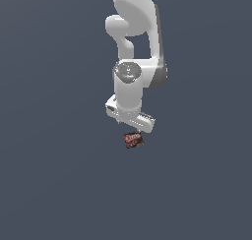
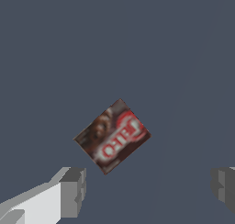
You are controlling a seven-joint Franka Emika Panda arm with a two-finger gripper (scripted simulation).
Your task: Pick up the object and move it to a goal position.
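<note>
The object (image 1: 133,140) is a small flat packet, dark brown and red with a red label and pale lettering, lying on the plain grey-blue floor. In the wrist view the object (image 2: 112,137) lies flat, turned at an angle, ahead of the fingers. My gripper (image 2: 149,188) is open, with one grey finger pad (image 2: 73,192) and the other (image 2: 225,187) set wide apart and nothing between them. In the exterior view the white hand (image 1: 131,116) hangs just above the packet and hides its own fingertips.
The white arm (image 1: 135,42) rises from the hand toward the upper edge of the exterior view. A uniform grey-blue floor (image 1: 54,175) surrounds the packet, and no other object shows.
</note>
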